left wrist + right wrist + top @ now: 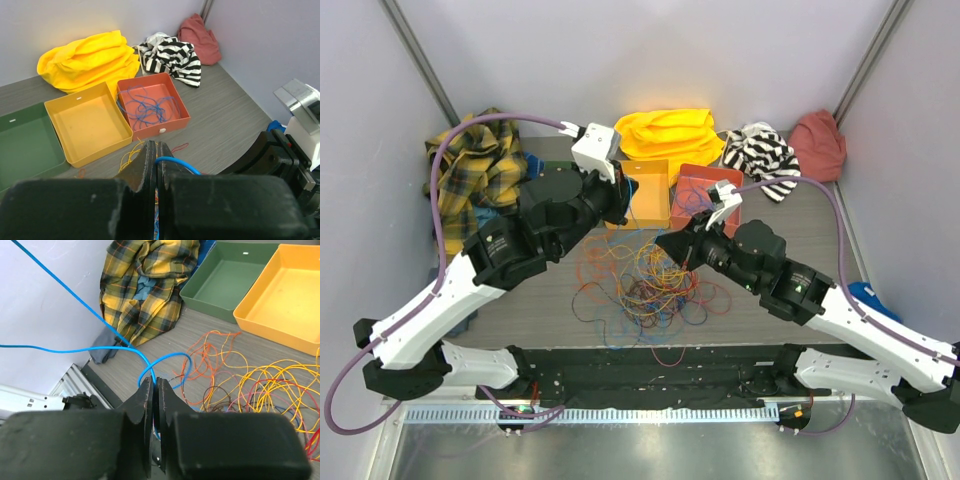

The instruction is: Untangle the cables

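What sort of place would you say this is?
Probably a robotics lab cell: plain walls enclose the table, two arms are mounted at its edge, and tangled cables lie before sorting trays.

Grey table [805, 215], tangled cables [642, 282], three trays [87, 122], heaped clothes [665, 132]

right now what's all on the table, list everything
cable pile: one, mixed colours, table centre
blue cable: one, blue, in the air
blue wires: several, blue, in red tray
green tray: one, green, left of row
yellow tray: one, yellow, middle
red tray: one, red, right
plaid shirt: one, yellow-black, far left
yellow cloth: one, yellow, behind trays
striped cloth: one, black-white, behind red tray
red cloth: one, red, far corner
left gripper: one, black, shut on blue cable
right gripper: one, black, shut on blue cable
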Available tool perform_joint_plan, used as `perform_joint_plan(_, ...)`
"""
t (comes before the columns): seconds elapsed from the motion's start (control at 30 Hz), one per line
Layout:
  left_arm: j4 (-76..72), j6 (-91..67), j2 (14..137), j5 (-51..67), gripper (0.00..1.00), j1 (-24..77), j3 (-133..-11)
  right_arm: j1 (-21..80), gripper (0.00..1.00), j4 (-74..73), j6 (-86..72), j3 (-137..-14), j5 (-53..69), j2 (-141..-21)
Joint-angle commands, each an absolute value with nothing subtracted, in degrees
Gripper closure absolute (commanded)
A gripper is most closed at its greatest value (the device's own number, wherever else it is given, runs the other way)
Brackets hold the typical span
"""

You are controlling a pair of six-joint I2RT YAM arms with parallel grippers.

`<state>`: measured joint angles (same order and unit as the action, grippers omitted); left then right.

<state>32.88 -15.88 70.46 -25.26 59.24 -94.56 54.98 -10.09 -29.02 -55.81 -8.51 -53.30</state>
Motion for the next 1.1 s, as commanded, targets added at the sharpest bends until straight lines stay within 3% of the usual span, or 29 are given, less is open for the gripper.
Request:
perform_joint_plan(0.0,30.7,-15.3,70.0,-25.4,1.00,59.2,-94.7,55.2,0.91,-5.3,-30.3,-54.8,-6.8,-52.9)
perform_joint_plan(0.07,31.7,-15.0,69.7,-27.2,1.00,59.2,-94.8,55.1,0.90,-6.2,-29.5,-54.8,-9.1,-50.8)
perform_joint_plan(0.17,31.0,-15.2,68.6,-27.9,1.00,58.8,-93.8,55.2,0.77,-7.8,-27.5,-55.4,-9.6,-49.1)
perform_joint_plan(0.2,30.5,-15.5,68.4,-26.8,1.00,58.8,-93.4,55.2,0.67,-8.1,-27.3,-55.5,-9.2,-49.2)
perform_joint_plan(0.27,29.2,-16.1,68.3,-25.8,1.00,58.9,-93.0,55.2,0.57,-7.5,-27.3,-54.8,-6.8,-49.7)
perform_joint_plan(0.3,29.2,-16.6,68.6,-25.4,1.00,58.8,-93.4,55.1,0.45,-6.8,-27.6,-54.3,-5.5,-50.4)
perform_joint_plan(0.4,30.3,-17.3,70.6,-23.8,1.00,58.9,-95.5,55.2,0.31,-3.2,-28.8,-51.8,-3.1,-51.4)
perform_joint_plan(0.73,32.8,-15.7,71.7,-28.7,1.00,58.8,-98.1,55.2,0.34,-10.7,-24.8,-54.0,-19.2,-42.6)
perform_joint_plan(1.07,33.8,-14.7,75.0,-27.3,1.00,58.7,-104.2,55.1,0.31,-7.9,-26.3,-52.5,-11.1,-44.6)
